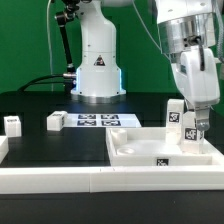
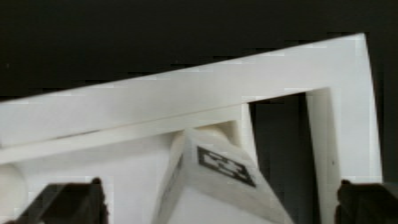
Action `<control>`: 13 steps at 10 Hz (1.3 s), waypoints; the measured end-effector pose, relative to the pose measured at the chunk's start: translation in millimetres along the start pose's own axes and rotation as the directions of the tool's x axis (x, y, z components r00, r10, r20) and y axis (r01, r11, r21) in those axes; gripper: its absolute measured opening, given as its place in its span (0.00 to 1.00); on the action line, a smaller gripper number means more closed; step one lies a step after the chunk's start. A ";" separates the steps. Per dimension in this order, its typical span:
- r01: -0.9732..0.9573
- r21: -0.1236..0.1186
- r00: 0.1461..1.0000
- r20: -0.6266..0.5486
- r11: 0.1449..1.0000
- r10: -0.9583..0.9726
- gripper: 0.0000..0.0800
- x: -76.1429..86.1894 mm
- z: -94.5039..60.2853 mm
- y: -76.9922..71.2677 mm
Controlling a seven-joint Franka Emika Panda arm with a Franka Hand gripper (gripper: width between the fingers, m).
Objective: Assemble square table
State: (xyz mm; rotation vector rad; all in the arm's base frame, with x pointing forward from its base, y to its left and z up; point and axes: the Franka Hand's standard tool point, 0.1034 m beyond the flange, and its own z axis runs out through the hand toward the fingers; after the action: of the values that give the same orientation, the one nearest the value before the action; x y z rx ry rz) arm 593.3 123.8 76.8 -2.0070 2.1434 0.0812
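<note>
On the black table (image 1: 60, 140), toward the exterior view's right, the square table top (image 1: 130, 158) is laid flat with its raised rim upward, and a black-and-white tag is seen on its near rim. Two short white legs are stood upright inside the top, the nearer one close to the near corner on the exterior view's right, with a tag shown on its side. The gripper (image 1: 192, 128) is held just above and around that leg. In the wrist view the leg (image 2: 222, 175) is seen between the two dark fingers (image 2: 71, 200), with a clear gap left on either side, so the gripper (image 2: 214, 205) is spread wide and nothing is grasped. The inner corner of the table top (image 2: 178, 95) is seen right behind the leg in that view. Whether the leg is seated fully in the top cannot be told. Two more loose legs (image 1: 55, 121) (image 1: 13, 123) are lain on the table toward the exterior view's left, well apart from the top. The marker board (image 1: 97, 120) is placed flat between them and the top, in front of the white robot base (image 1: 97, 60). A long white rail (image 1: 80, 182) is set along the near edge, just beside the top's front rim.
</note>
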 end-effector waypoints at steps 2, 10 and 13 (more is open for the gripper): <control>0.153 -0.002 0.988 -0.002 0.988 -0.153 0.81 0.2 0.0 0.1; 0.773 -0.075 0.632 0.001 0.630 -0.775 0.81 0.1 -0.4 3.2; 0.844 -0.073 0.533 0.007 0.532 -0.846 0.80 8.9 -1.9 0.4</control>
State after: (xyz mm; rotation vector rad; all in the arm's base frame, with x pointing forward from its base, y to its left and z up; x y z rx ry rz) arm 592.2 114.8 77.0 -2.8569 0.9258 -0.0321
